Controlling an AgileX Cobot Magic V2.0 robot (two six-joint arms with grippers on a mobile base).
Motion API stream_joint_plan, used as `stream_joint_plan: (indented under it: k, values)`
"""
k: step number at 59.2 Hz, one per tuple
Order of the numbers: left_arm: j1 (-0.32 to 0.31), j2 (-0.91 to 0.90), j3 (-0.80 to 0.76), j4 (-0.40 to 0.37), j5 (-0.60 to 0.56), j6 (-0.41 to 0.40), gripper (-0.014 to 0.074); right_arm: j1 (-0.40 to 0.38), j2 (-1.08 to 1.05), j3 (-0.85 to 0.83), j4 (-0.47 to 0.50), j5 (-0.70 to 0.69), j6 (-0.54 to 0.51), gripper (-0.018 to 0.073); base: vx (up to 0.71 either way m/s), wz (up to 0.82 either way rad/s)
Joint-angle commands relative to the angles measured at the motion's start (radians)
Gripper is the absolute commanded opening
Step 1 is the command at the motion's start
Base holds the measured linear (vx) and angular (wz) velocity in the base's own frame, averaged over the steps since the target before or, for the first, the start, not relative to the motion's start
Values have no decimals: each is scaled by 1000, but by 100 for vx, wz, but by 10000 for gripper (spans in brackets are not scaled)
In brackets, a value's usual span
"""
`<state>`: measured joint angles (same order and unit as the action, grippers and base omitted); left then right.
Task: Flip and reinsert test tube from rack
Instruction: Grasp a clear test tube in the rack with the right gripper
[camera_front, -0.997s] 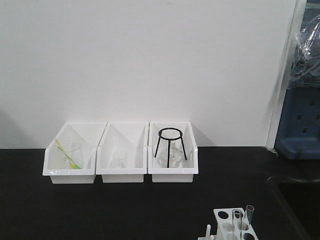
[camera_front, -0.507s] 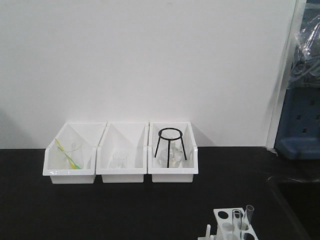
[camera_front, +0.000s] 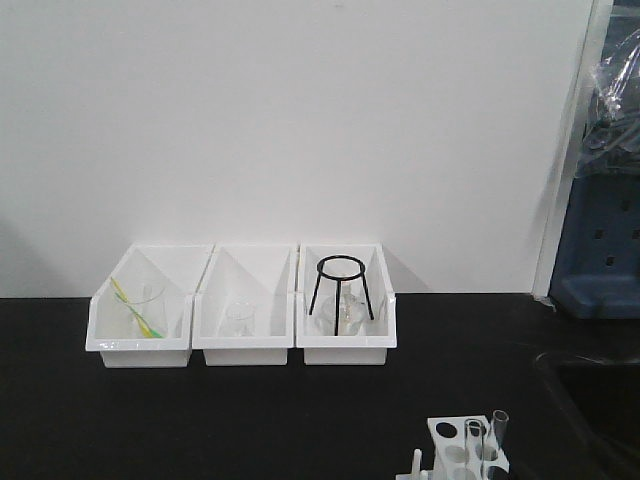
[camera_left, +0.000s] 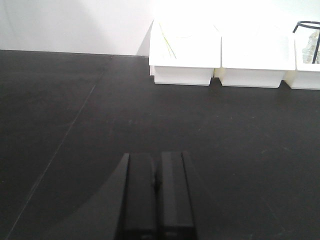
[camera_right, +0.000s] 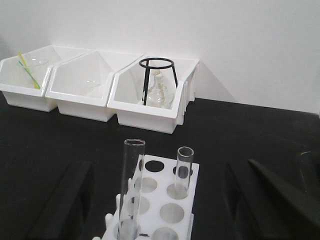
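Note:
The white rack (camera_front: 436, 442) stands at the front right of the black table, cut off by the frame's bottom edge. Two clear test tubes stand upright in it, open rims up: a taller-looking near one (camera_right: 132, 185) and a shorter far one (camera_right: 183, 167); both also show in the front view (camera_front: 474, 440) (camera_front: 498, 428). My right gripper (camera_right: 165, 167) is open, its two dark fingers on either side of the rack (camera_right: 159, 198), touching nothing. My left gripper (camera_left: 157, 156) is shut and empty, low over bare table. Only a bit of my right gripper shows in the front view.
Three white bins stand in a row at the back by the wall: the left one (camera_front: 140, 320) holds a beaker with a yellow-green stick, the middle one (camera_front: 245, 318) a small beaker, the right one (camera_front: 345, 318) a black wire tripod and a flask. A blue crate (camera_front: 598, 250) is at the far right.

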<state>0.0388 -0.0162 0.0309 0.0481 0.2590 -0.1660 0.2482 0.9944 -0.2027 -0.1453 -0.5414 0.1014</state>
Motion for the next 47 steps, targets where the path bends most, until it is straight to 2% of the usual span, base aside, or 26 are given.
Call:
stream_joint_plan:
  k: [1, 9, 18, 33, 47]
  values:
    - [-4, -11, 2, -5, -79, 0, -6, 3, 59, -24, -7, -158, -7, 571, 0, 0]
    - [-4, -11, 2, -5, -79, 0, -6, 3, 165, -24, -21, -256, -5, 571, 0, 0]
    - [-4, -11, 2, -5, -79, 0, -6, 3, 298, -24, -79, -407, 3, 571, 0, 0]
    - [-4, -11, 2, -5, -79, 0, -6, 3, 473, -29, -76, -623, -2, 571, 0, 0]
    - [-4, -11, 2, -5, -79, 0, -6, 3, 563, -126, -75, -607, 0, 571, 0, 0]
